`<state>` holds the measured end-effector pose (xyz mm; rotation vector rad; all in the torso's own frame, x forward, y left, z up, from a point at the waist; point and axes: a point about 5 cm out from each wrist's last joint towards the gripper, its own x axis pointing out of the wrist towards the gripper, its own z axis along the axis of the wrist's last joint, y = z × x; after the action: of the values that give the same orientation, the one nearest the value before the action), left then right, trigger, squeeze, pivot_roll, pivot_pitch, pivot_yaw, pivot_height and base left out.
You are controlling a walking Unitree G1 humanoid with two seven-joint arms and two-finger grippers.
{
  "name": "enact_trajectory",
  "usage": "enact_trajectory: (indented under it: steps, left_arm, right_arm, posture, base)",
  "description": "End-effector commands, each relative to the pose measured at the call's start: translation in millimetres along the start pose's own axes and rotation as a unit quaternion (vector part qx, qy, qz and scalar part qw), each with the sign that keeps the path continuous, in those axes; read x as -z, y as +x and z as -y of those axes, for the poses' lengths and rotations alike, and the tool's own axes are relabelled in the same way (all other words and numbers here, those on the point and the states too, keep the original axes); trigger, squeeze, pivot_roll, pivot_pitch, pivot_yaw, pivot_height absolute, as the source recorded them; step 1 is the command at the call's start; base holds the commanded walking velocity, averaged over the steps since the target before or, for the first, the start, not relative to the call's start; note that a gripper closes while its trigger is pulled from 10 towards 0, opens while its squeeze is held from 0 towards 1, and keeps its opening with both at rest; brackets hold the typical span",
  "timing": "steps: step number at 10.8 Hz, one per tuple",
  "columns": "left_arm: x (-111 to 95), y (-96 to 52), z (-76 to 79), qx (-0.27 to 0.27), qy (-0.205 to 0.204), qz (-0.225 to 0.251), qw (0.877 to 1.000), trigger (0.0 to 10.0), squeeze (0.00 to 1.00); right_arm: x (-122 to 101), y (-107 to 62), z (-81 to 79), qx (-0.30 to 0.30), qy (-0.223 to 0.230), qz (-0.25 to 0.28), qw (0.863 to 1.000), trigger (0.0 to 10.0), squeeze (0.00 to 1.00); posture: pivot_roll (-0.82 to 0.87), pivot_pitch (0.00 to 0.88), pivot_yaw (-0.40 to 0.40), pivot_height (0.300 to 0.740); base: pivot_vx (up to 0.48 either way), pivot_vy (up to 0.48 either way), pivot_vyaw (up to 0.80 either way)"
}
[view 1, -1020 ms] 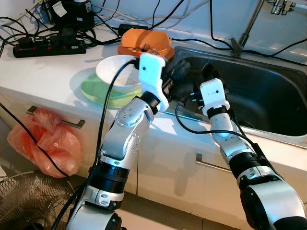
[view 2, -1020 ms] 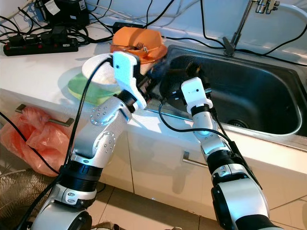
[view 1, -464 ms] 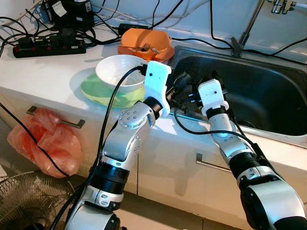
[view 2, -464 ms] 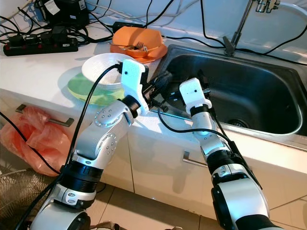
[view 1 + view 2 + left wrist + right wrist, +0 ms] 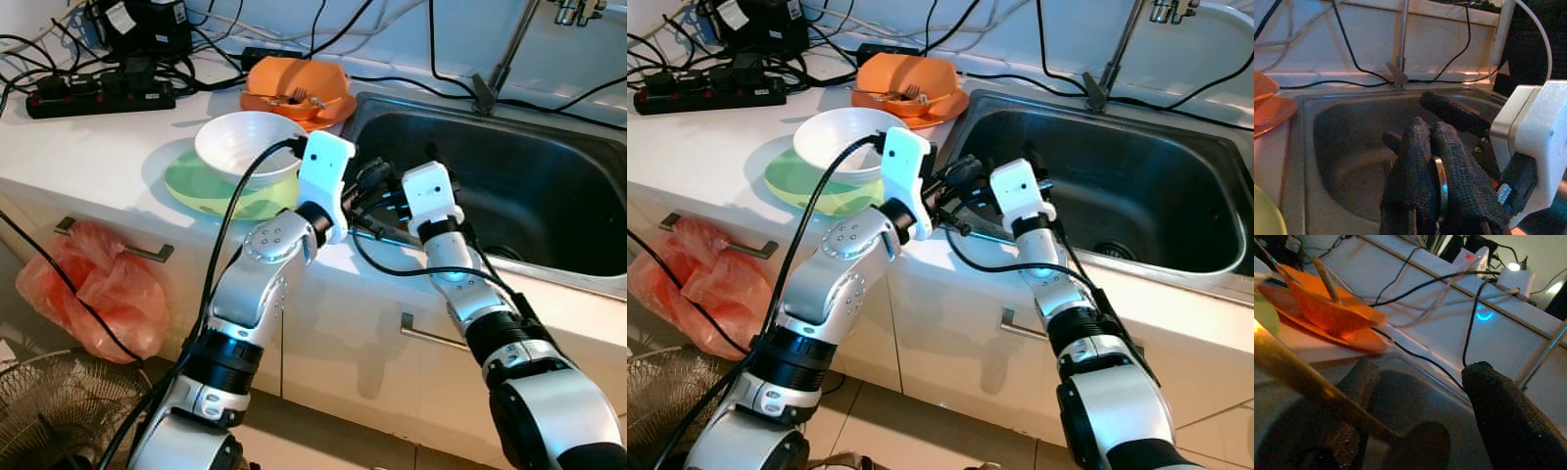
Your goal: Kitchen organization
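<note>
A long-handled spoon (image 5: 1327,396) with a golden handle and a dark round end is held over the front left corner of the steel sink (image 5: 549,196). In the left wrist view my left gripper (image 5: 1430,129) is shut, with the spoon's handle pinched between its fingers (image 5: 1410,171). It hangs at the sink's left edge (image 5: 368,182). Close to its right, my right gripper (image 5: 1420,369) is open. The spoon's handle passes between its two fingers (image 5: 1508,416) without being clamped.
On the counter to the left, a white bowl (image 5: 245,142) sits on a green plate (image 5: 191,181). Behind them is an orange dish (image 5: 294,83) holding a fork. A power strip (image 5: 98,98) and cables lie at the back. A faucet (image 5: 509,49) stands behind the sink. An orange bag (image 5: 93,289) hangs on a drawer handle.
My left arm has moved down a little beside the bowl at the sink's edge. The right gripper has shifted slightly left.
</note>
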<state>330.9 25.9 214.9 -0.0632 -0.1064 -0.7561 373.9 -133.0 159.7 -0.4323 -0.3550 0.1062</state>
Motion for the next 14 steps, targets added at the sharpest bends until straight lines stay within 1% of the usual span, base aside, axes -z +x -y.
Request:
enact_trajectory:
  steps: [1,4,5,6,7,9,12,14]
  left_arm:
    - [4.2,3.0,2.2,0.01,0.009,-0.02,1.0,10.0,0.0]
    - [-3.6,8.1,-0.5,0.009,0.017,-0.005,1.0,10.0,0.0]
    - [-7.2,9.4,-1.6,0.006,0.02,0.004,1.0,10.0,0.0]
    - [-10.0,10.1,-2.8,0.002,0.022,0.011,1.0,10.0,0.0]
    - [-12.3,10.8,-4.0,-0.001,0.023,0.017,1.0,10.0,0.0]
    - [-20.9,12.5,-6.3,-0.01,0.026,0.042,0.999,10.0,0.0]
    - [-28.6,11.9,-11.2,-0.025,0.03,0.066,0.997,10.0,0.0]
    - [-28.4,12.0,-12.9,-0.027,0.028,0.066,0.997,10.0,0.0]
  right_arm:
    - [-7.3,1.9,4.5,0.007,0.007,0.025,1.0,10.0,0.0]
    - [-11.3,0.6,-3.5,-0.026,0.022,0.042,0.999,10.0,0.0]
    - [-11.4,-0.1,-5.0,-0.031,0.022,0.044,0.998,9.1,0.0]
    - [-10.6,-0.7,-5.5,-0.034,0.02,0.042,0.998,3.4,0.0]
    - [-9.3,-1.4,-5.8,-0.036,0.018,0.04,0.998,0.0,0.0]
    - [-5.8,-2.9,-8.1,-0.047,0.015,0.029,0.998,0.0,0.0]
    - [-4.2,-3.7,-10.3,-0.053,0.014,0.023,0.998,0.0,0.0]
    - [-4.2,-3.7,-10.5,-0.053,0.015,0.023,0.998,0.0,0.0]
  posture:
    - [0.07,0.045,-0.029,0.74]
    - [0.06,0.042,-0.029,0.74]
    - [0.06,0.041,-0.028,0.74]
    - [0.06,0.039,-0.029,0.74]
    - [0.06,0.038,-0.028,0.74]
    - [0.07,0.043,-0.031,0.74]
    - [0.07,0.046,-0.03,0.74]
    - [0.07,0.047,-0.028,0.74]
  base:
    - [0.0,0.0,0.0]
    - [0.0,0.0,0.0]
    - [0.0,0.0,0.0]
    - [0.0,0.0,0.0]
    - [0.0,0.0,0.0]
    - [0.0,0.0,0.0]
    - [0.0,0.0,0.0]
    - [0.0,0.0,0.0]
